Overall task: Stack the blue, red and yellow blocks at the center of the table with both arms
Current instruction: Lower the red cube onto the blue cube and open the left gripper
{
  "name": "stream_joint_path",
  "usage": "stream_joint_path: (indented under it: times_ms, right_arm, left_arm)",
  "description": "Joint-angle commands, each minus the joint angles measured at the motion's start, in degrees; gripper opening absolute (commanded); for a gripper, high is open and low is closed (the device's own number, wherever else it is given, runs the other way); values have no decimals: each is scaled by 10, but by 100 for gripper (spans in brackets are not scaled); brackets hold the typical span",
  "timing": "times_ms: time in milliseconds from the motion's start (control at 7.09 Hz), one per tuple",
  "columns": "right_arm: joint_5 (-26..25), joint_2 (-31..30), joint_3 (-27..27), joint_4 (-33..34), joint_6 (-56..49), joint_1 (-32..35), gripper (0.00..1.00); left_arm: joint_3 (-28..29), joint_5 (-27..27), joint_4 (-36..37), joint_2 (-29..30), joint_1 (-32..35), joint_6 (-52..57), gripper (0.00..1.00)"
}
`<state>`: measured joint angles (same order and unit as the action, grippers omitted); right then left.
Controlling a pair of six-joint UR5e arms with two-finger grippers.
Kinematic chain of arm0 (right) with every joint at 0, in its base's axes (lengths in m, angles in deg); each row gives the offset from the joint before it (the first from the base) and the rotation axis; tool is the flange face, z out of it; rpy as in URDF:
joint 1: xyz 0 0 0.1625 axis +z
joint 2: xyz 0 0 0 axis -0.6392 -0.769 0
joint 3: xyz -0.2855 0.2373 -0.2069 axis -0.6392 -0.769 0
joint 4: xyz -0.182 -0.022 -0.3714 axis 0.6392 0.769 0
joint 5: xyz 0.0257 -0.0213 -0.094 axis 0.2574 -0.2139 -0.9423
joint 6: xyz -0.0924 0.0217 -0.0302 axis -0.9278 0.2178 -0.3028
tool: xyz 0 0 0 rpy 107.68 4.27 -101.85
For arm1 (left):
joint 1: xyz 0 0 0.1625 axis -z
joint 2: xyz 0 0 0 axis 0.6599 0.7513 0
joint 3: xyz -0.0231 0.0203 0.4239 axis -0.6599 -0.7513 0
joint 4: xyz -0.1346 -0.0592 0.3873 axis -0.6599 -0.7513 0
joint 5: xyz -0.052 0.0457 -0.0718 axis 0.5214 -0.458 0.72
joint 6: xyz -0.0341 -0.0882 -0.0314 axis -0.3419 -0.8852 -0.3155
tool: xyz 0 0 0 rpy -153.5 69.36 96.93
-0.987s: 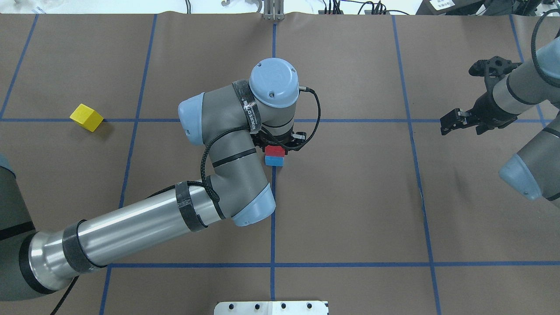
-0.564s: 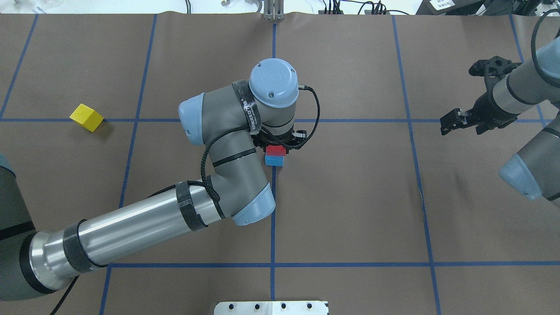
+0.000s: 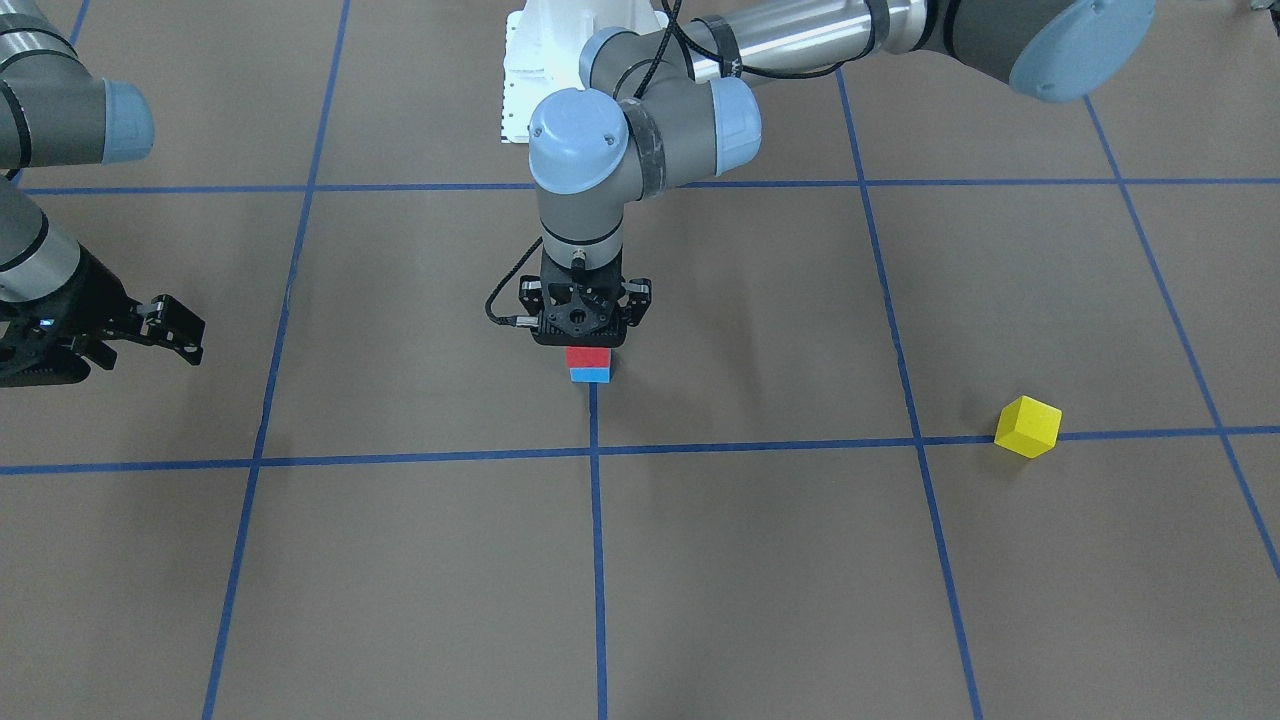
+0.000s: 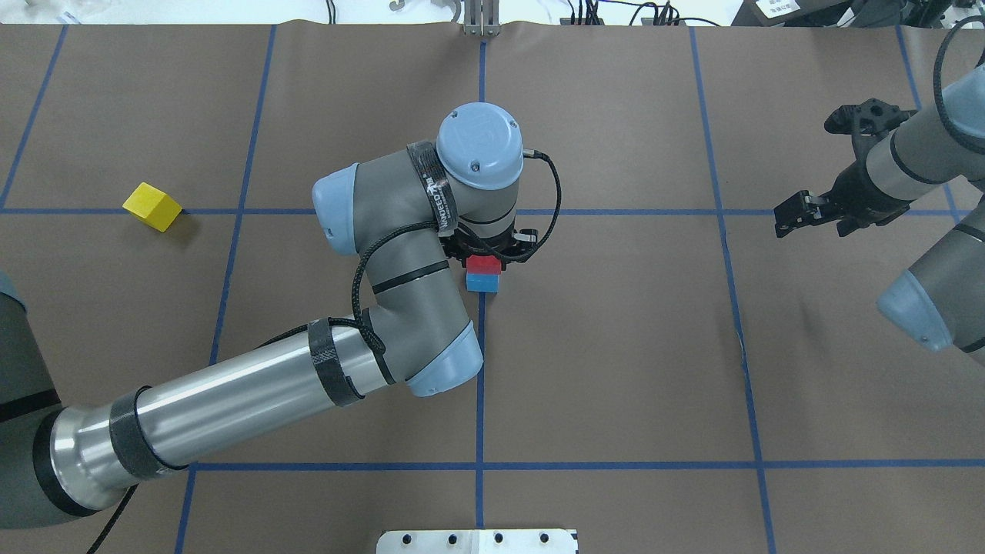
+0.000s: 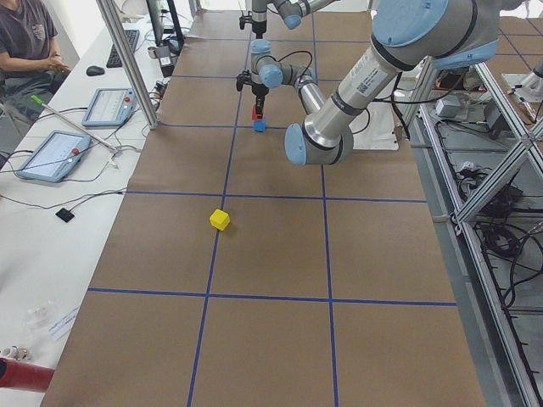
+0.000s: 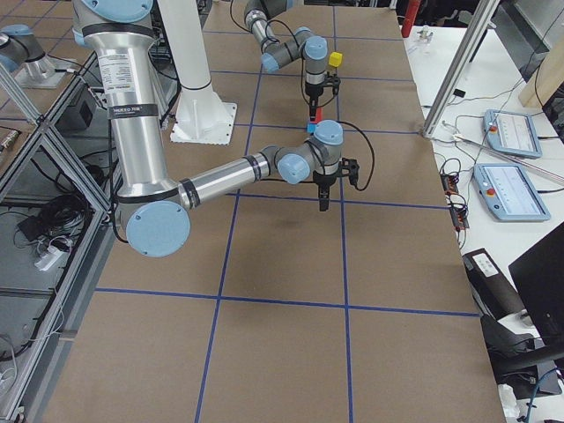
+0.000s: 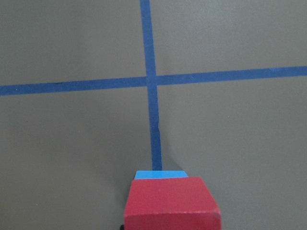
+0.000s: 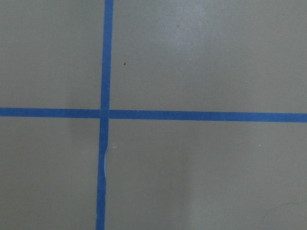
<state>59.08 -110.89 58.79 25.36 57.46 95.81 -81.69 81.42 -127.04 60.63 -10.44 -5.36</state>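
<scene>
Red on blue is what you have at the working end. The left fingers (image 3: 635,300) stand directly over the red block (image 3: 588,357), which sits on the blue block (image 3: 590,375). They are clamped on the red block. The pair stands on the central tape line (image 3: 597,560) of the tabletop (image 3: 760,560), just on the robot's side of a crossing. The right fingers (image 3: 175,315) hang apart and empty, well off to the robot's right. The yellow block (image 3: 1028,426) lies alone on the robot's left, touching a cross line, well apart from the stack.

Risks, in my judgement:
- If you raise the arm while the fingers are clamped, red comes away with it.
- If one finger drags on release, red may shift or tip off blue.
- Yellow goes onto a two-high stack, so a skewed or hard placement could topple it.

Not verifiable:
- The front view shows only the black linkage above red.
- The left wrist view cuts off the near edge of red and shows only a sliver of blue, so you cannot confirm alignment.
- The side views are too small to help.
</scene>
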Motion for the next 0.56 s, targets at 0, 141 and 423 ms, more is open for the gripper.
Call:
stream_joint_path:
  times_ms: [0,141,423]
  right_arm:
    - [0,0,0,0,0,0,100]
    - [0,0,0,0,0,0,100]
    - [-1,0,0,0,0,0,100]
  left_arm:
    - [0,0,0,-2,0,-2,0]
    - [0,0,0,-2,0,-3,0]
    - [0,0,0,-2,0,-4,0]
